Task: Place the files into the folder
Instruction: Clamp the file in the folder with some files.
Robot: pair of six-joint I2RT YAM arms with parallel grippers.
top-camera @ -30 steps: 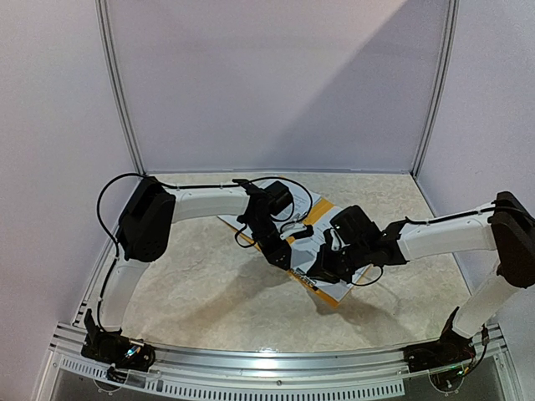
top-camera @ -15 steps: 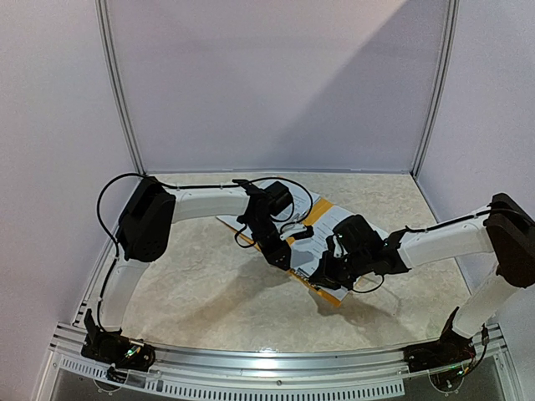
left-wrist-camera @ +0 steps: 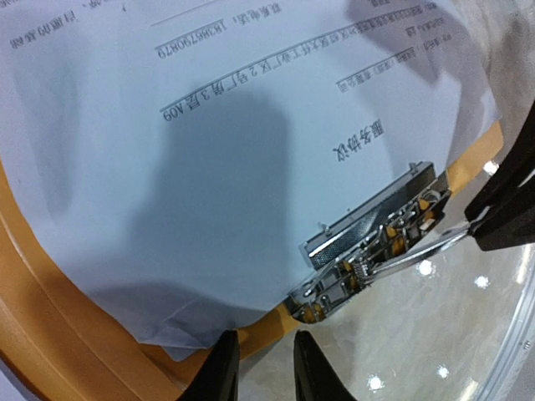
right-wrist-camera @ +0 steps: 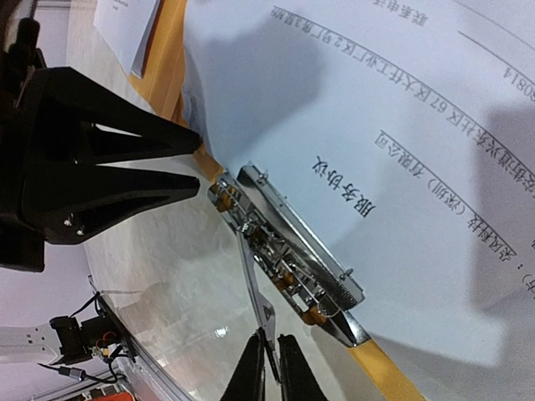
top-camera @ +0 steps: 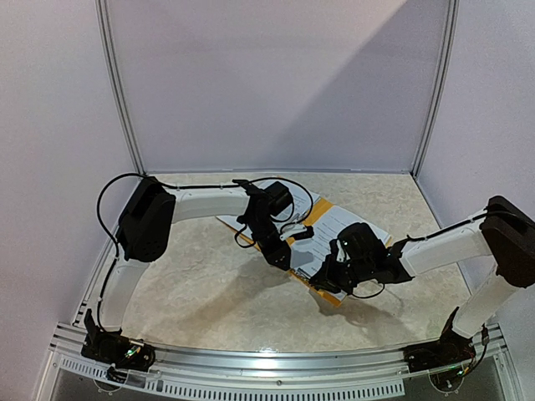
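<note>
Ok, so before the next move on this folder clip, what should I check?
1. Right gripper on the clip lever: ok, shut on it.
2. Left gripper steadying the folder: cannot tell; its fingers straddle the edge, but a firm grip is unclear.
3. Top sheet under the clamp bar: ok, its edge lies beneath.
4. All sheets inside: not ok; another sheet shows past the folder's edge.
5. Clamp pressed fully down: cannot tell.
</note>
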